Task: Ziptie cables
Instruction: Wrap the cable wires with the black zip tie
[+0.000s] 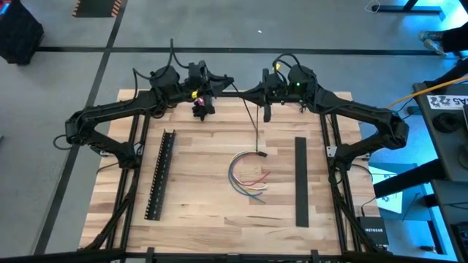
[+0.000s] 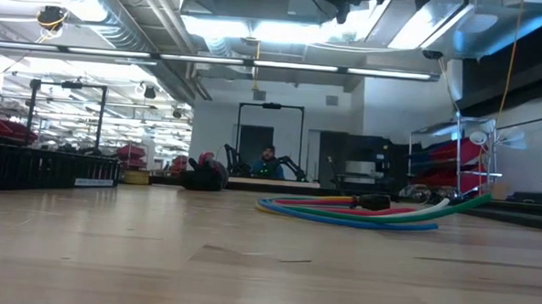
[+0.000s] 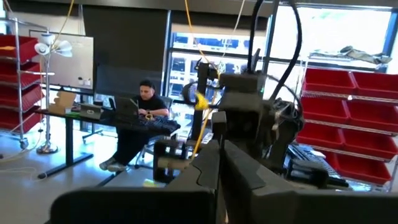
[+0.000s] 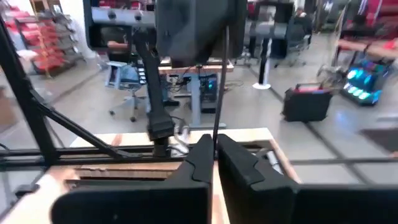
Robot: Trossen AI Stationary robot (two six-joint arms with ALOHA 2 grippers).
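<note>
The right gripper is closed on a thin dark zip tie, which runs from the far edge of the table toward the middle; in the right wrist view the strip rises straight out from between the two pressed fingers. The left gripper is closed too, its fingers meeting with no gap, and it sits just beside the right one, high over the far edge. Whether the left one also pinches the strip I cannot tell.

The cables lie loose in the middle of the table, a curl of white, red, green and yellow wire joined at a black end. The free tip of the zip tie hangs just beside that black end, and no gripper touches the wires. A slotted bar lies along the left edge and a flat black strip along the right edge.

The main risk, as I judge it, is the thin strip slipping or twisting in the grip, because it is held by one end only and is long and springy. Its tip could also push the light wires aside instead of passing under them.

Both arms reach in from the left and right edges, elbows out to the sides, wrists meeting at the far edge
</note>
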